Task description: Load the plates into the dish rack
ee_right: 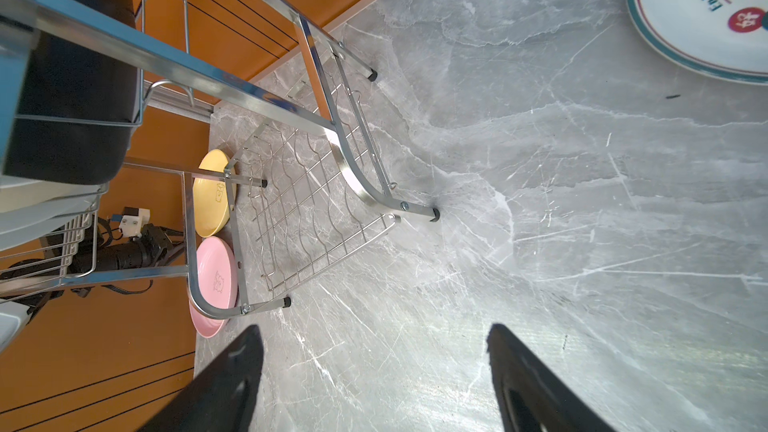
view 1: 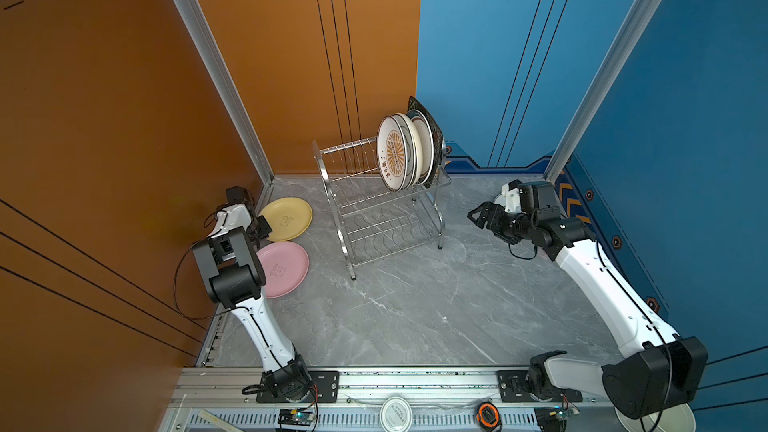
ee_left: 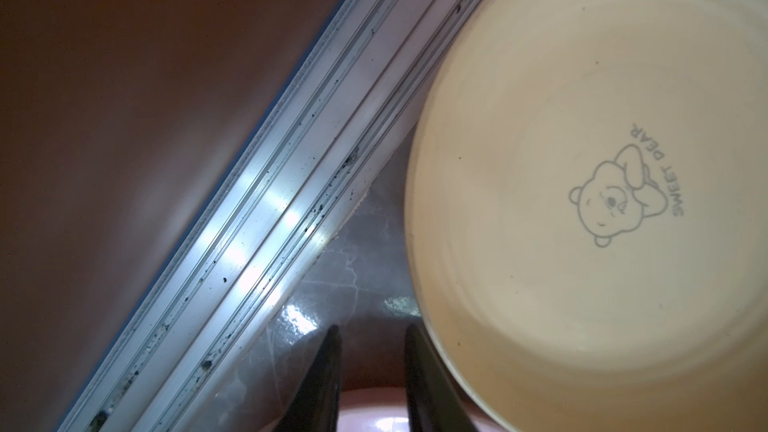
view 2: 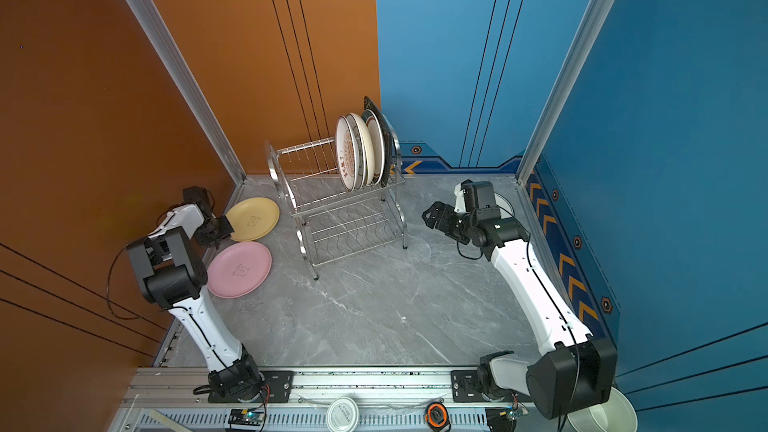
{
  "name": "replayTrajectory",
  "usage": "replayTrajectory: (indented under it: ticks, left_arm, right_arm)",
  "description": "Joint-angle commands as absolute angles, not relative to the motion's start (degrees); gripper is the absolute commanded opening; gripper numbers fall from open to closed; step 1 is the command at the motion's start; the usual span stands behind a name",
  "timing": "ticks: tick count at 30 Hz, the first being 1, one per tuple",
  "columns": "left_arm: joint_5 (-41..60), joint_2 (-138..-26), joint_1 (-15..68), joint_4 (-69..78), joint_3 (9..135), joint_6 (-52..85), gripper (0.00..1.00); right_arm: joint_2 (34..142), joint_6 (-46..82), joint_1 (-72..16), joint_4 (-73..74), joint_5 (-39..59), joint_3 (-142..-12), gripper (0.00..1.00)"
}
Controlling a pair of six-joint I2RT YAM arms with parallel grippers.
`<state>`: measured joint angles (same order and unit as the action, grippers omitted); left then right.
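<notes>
Grey marbled table (view 1: 415,305) with a rack and three loose plates on it.
The dish rack (view 1: 374,218) stands on its four feet toward the back of the table. To its left, by the table's edge, a yellow plate (view 1: 286,218) and a pink plate (view 1: 284,268) lie flat, just beside each other. A white plate with a green rim (ee_right: 702,14) lies flat on the rack's other side, apart from it.

Your yellow plate (ee_left: 582,118) runs off the left wrist view, and the left gripper (ee_left: 371,351) shows only jaw tips there, so rim contact can't be told. Pink plate (view 1: 286,272) is partly hidden by the left arm (view 1: 232,268); green-rimmed plate (ee_right: 685,14) is cut off; racked plates (view 1: 422,147) behind the sunburst plate (view 1: 392,155) show only rims.
</notes>
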<state>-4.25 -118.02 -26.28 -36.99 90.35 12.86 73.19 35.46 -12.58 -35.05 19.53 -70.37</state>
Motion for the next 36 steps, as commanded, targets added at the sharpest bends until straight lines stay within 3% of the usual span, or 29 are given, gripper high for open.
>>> replayTrajectory:
  ticks: [1,36]
  left_arm:
    - [-2.8,-119.5,-27.0,-38.0,90.0,12.6,0.27]
    - [0.1,-116.4,-26.0,-40.5,84.6,12.4,0.24]
  right_arm:
    - [71.1,35.7,-12.1,-34.4,19.8,-70.4,0.85]
    - [69.6,35.5,-11.1,-33.8,19.8,-69.1,0.86]
